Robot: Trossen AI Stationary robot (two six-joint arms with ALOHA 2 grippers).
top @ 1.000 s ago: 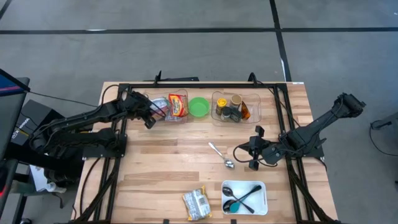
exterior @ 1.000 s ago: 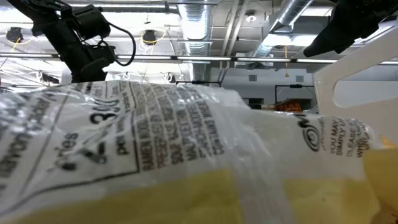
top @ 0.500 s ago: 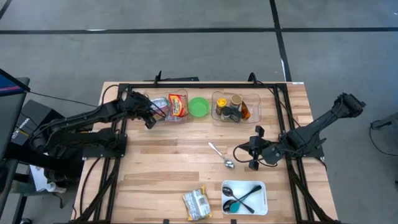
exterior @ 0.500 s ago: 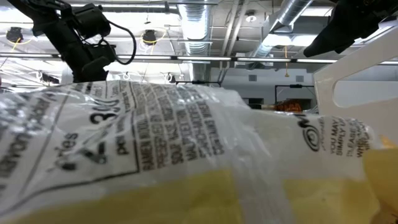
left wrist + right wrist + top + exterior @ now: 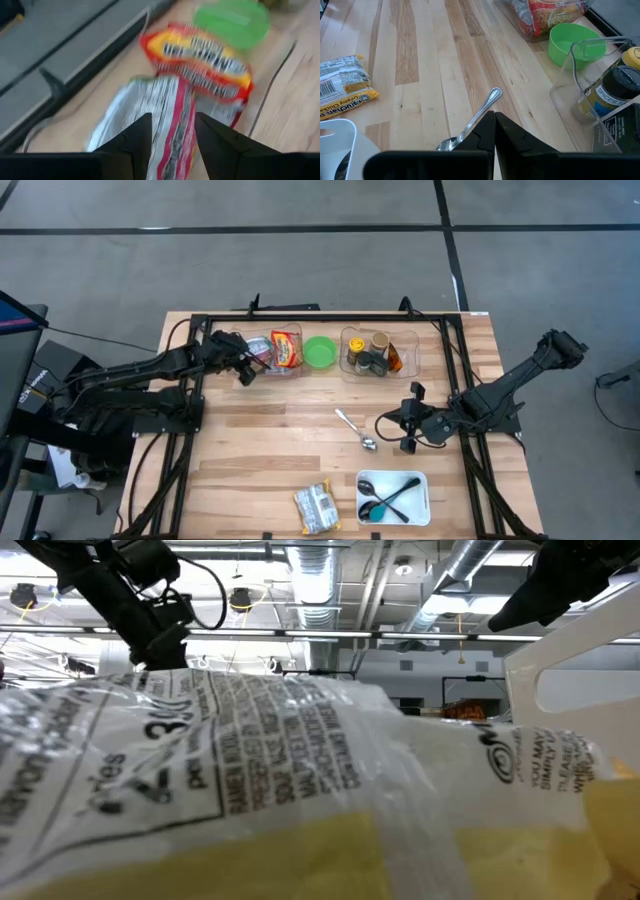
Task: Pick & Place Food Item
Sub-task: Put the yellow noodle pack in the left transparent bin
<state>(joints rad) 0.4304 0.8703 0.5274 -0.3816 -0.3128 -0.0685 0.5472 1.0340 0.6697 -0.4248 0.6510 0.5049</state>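
Our left gripper (image 5: 246, 370) has moved a little closer to the clear bin (image 5: 291, 331) at the table's far edge. Its fingers stand narrowly apart around the silver-red packet (image 5: 150, 115), not yet gripping. The right gripper (image 5: 408, 423) rests closed.

Overhead, table-level, two wrist views

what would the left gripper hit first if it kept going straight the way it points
Most likely the silver and red packet lying between the left gripper's parted fingers, with the red and yellow packet just beyond; depth is unclear.
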